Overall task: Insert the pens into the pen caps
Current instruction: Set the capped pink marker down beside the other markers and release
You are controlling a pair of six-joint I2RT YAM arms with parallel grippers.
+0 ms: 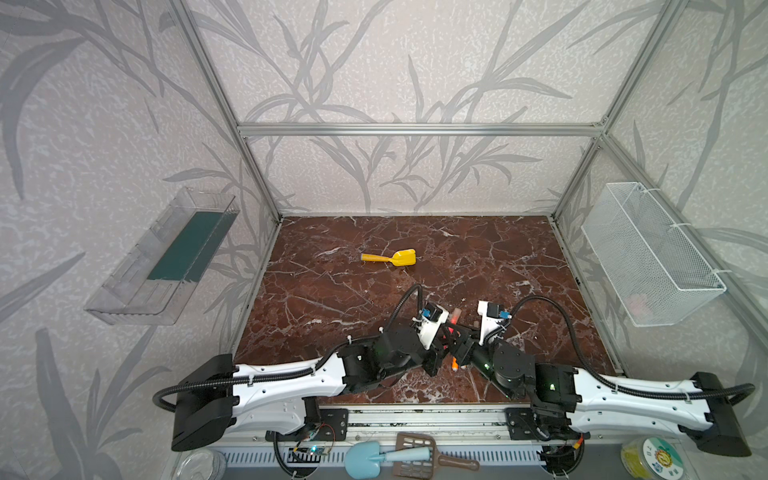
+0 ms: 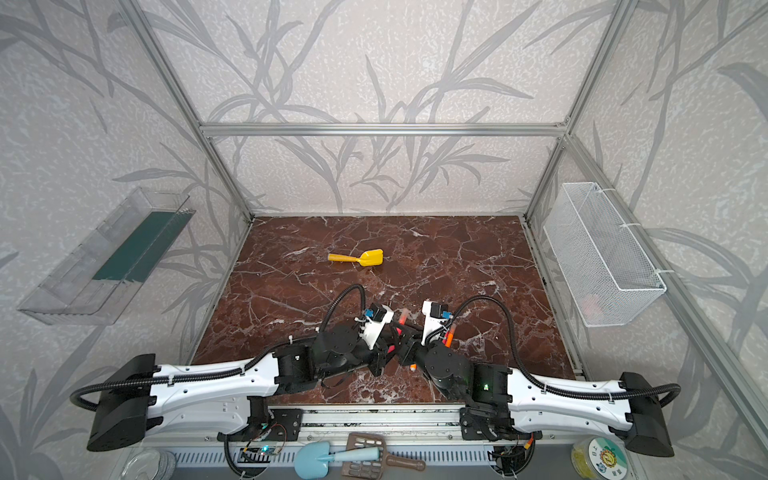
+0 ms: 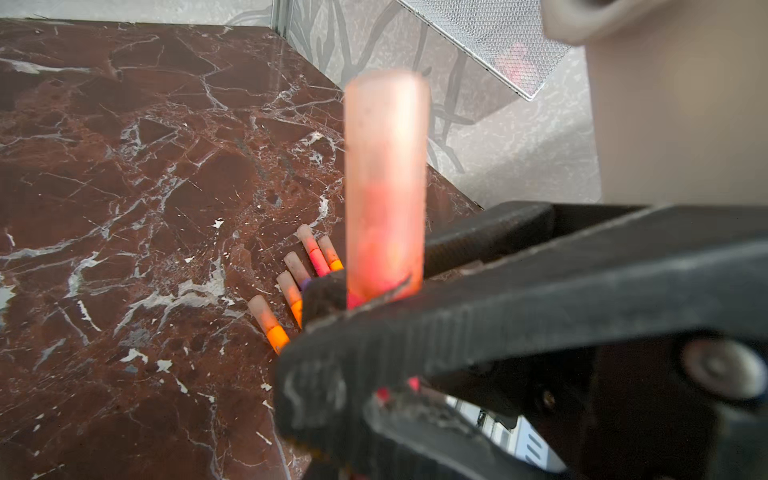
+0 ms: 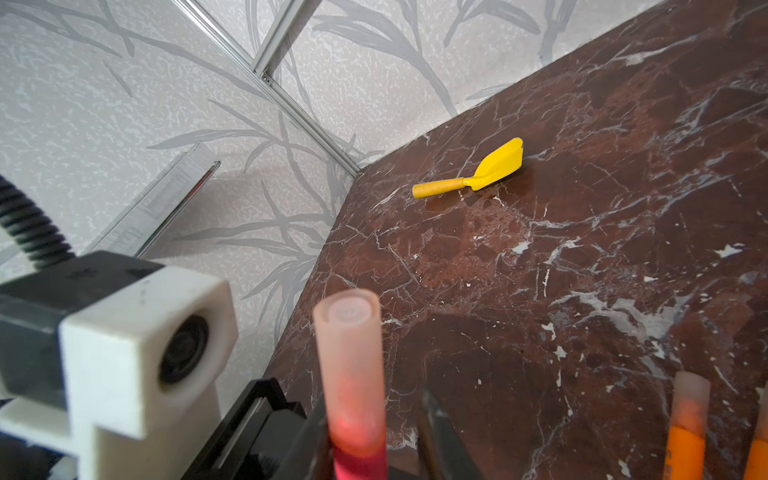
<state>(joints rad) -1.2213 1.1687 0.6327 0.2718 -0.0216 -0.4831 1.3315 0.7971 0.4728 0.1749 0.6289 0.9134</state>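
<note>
A pink-red pen (image 4: 359,461) with a translucent pen cap (image 4: 351,361) pushed over its tip stands between my two grippers, near the table's front middle in both top views (image 1: 456,316) (image 2: 403,316). My left gripper (image 3: 374,399) is shut on the pen's lower body. My right gripper (image 4: 374,415) stands open around the capped end, with a gap between the cap and one finger (image 4: 436,432). Several other capped pens (image 3: 291,291), orange and pink-red, lie side by side on the marble below. Two of them (image 4: 688,424) show in the right wrist view.
A yellow toy shovel (image 1: 390,257) lies further back on the marble table (image 1: 324,299). A white wire basket (image 1: 652,253) hangs on the right wall and a clear bin (image 1: 162,257) on the left wall. The left wrist camera (image 4: 145,345) sits close beside the cap.
</note>
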